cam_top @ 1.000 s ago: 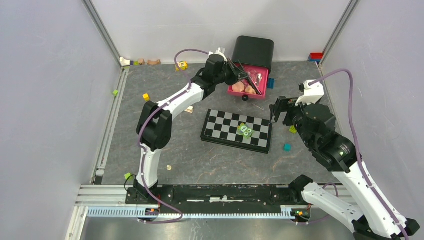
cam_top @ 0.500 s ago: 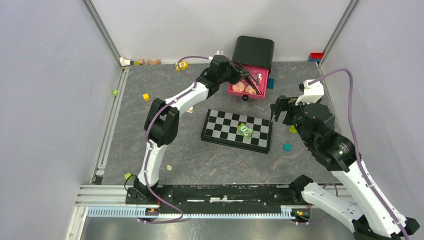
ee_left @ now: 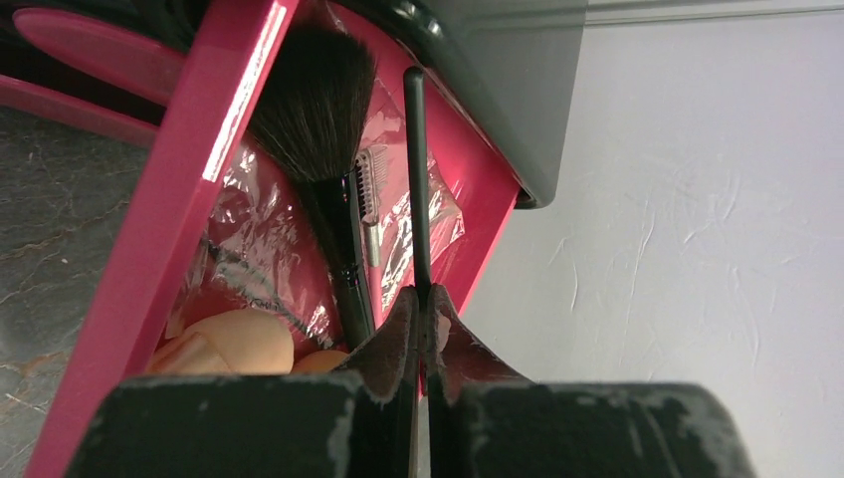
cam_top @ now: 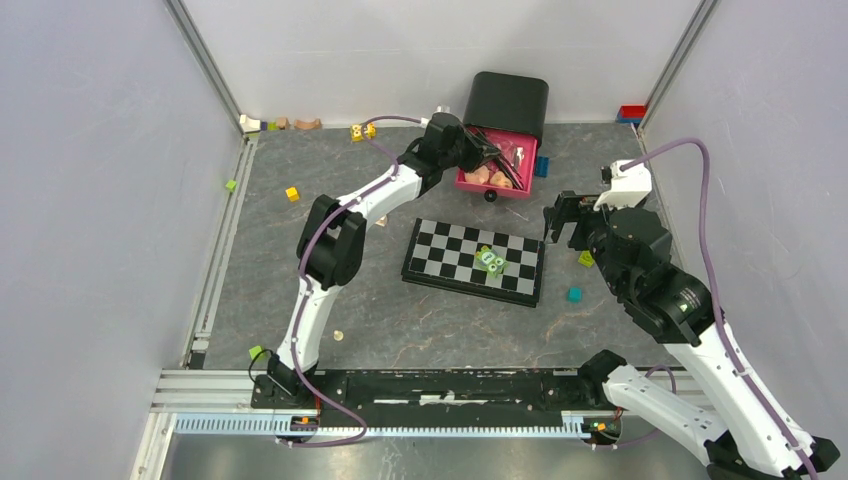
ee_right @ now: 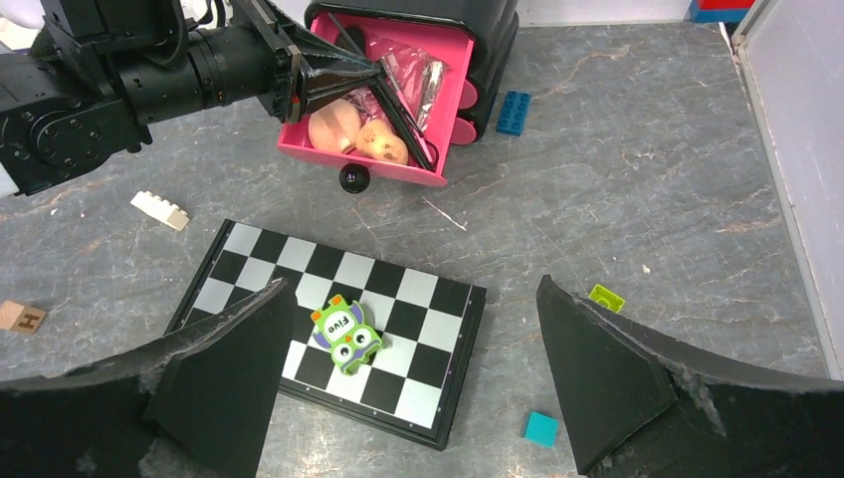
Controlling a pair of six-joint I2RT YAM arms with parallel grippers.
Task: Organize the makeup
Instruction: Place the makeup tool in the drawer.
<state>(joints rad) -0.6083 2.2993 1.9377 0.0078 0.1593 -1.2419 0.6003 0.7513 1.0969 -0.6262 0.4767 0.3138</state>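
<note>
Left fingers (ee_left: 391, 339) pinch the dark pencil (ee_left: 416, 199) jutting into the pink drawer (ee_left: 199, 174); right fingers (ee_right: 617, 373) spread.

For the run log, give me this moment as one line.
left pincer: shut on thin black stick in pink plastic drawer | right pincer: open, empty | drawer holds: fluffy black brush, round peach puffs

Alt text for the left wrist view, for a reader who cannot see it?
The left gripper is shut on a thin black stick that reaches into a pink drawer. Inside lie a fluffy black brush, crinkled clear plastic and peach puffs.
</note>
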